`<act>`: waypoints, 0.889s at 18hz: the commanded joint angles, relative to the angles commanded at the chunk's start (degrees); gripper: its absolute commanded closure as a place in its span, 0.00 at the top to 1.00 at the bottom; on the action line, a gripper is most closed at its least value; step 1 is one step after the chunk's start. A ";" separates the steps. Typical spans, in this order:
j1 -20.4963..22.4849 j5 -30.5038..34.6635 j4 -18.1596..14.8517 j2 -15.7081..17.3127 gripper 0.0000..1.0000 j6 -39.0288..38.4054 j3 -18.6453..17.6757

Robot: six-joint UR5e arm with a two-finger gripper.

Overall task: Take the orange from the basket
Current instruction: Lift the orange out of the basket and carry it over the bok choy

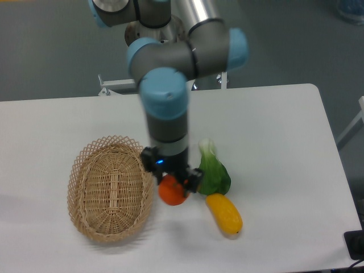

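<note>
The orange [170, 193] is a small round bright-orange fruit just right of the basket's right rim, outside the basket. My gripper [173, 181] points down right over it and is shut on the orange, which shows below the black fingers. The orange is off the table. The basket [111, 187] is an oval tan wicker basket at the left front of the white table, and its inside looks empty.
A green leafy vegetable [212, 172] lies just right of the gripper. A yellow mango-like fruit [224, 214] lies in front of it. The table's front edge is near the basket. A dark object [355, 244] sits at the right front corner.
</note>
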 joint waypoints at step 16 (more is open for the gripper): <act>4.67 -1.23 -1.33 0.80 0.67 8.28 0.35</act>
